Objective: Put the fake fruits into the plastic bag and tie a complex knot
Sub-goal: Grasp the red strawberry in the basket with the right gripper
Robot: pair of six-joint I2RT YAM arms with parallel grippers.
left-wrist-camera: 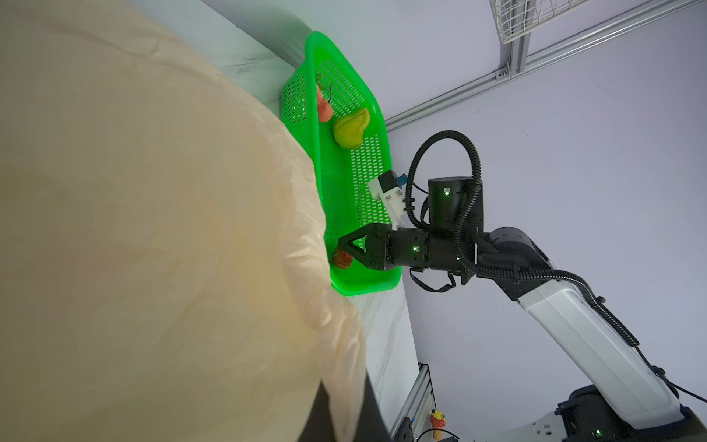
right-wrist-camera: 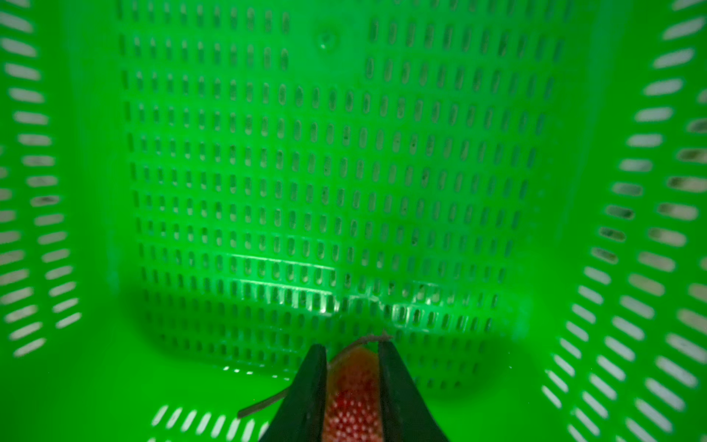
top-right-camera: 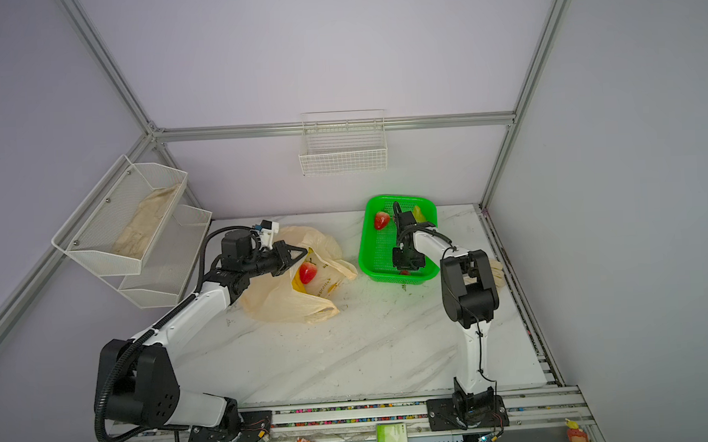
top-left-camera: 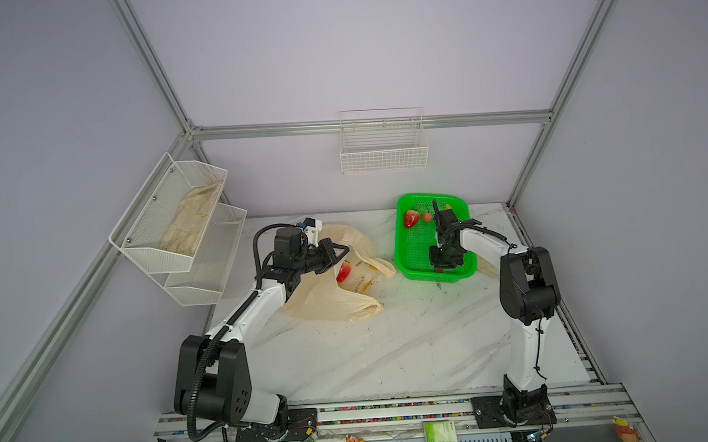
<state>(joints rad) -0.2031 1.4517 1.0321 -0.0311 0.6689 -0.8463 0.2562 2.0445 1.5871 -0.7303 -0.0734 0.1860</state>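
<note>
Low in the right wrist view, right pincer (right-wrist-camera: 351,347) seems part open around a strawberry (right-wrist-camera: 354,402); left pincer (top-left-camera: 343,249) pinches the plastic bag (top-left-camera: 331,302) open; next, grip it and carry it over

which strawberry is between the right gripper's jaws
The near strawberry, at the green basket's front end, not yet pinched by the right gripper. The far strawberry lies at its back end; the bagged strawberry is inside the plastic bag.

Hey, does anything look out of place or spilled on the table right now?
Nothing spilled or damaged. The plastic bag lies slumped with a strawberry inside. One oddity: a beige cloth bunched at the table edge, partly hidden by the right arm.
</note>
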